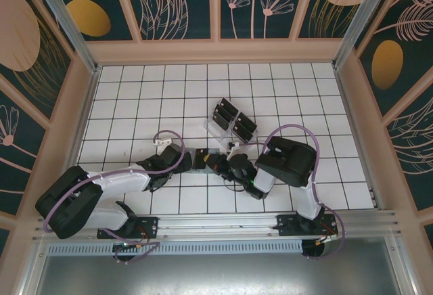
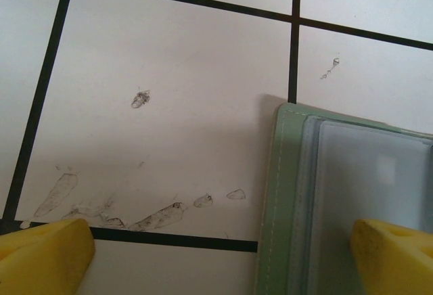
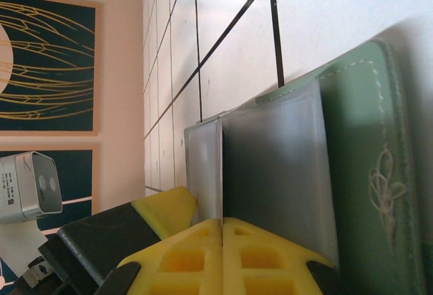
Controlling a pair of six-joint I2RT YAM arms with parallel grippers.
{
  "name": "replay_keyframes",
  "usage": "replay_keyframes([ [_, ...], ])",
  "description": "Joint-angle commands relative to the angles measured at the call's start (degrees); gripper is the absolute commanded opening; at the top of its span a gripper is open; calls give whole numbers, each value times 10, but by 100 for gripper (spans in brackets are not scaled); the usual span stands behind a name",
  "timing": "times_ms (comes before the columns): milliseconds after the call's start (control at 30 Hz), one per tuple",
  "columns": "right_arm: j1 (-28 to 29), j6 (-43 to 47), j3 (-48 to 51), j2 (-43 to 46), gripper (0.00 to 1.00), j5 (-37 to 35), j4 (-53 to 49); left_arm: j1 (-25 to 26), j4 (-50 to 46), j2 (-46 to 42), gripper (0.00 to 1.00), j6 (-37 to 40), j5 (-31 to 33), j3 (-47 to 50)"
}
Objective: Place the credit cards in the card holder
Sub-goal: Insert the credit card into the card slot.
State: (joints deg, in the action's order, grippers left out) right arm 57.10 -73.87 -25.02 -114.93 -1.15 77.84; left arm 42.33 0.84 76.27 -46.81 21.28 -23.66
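Note:
Several black credit cards (image 1: 230, 119) stand in a clear rack behind both grippers. The green card holder (image 3: 365, 146) lies open on the tiles, its clear sleeves (image 3: 277, 160) fanned up. My right gripper (image 3: 222, 224) is shut, with a black credit card pinched in the seam between its yellow fingers. My left gripper (image 2: 216, 261) hovers open just above the card holder's (image 2: 284, 200) left edge; one fingertip (image 2: 40, 254) is over bare tile, the other over the sleeves. In the top view the two grippers (image 1: 189, 156) (image 1: 220, 162) meet at the card holder (image 1: 201, 157).
The clear rack (image 1: 215, 127) stands about one tile beyond the grippers. Smudges mark the white tile (image 2: 135, 99) left of the holder. Peach walls (image 1: 88, 105) enclose the tiled floor on three sides, and a metal rail (image 1: 223, 224) runs along the near edge.

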Motion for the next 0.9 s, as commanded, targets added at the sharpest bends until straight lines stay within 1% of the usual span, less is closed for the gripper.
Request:
replay_keyframes([
  [0,4,17,-8,-15,0,0,-48,-7,-19,19,98,-16,-25,23],
  [267,0,36,-22,10,0,26,-126,-7,-20,17,99,-16,-23,21],
  [600,-1,23,3,21,0,22,-112,-7,-22,15,98,-17,-22,22],
  [867,0,21,1,21,0,30,-110,-7,-22,17,99,-18,-20,22],
])
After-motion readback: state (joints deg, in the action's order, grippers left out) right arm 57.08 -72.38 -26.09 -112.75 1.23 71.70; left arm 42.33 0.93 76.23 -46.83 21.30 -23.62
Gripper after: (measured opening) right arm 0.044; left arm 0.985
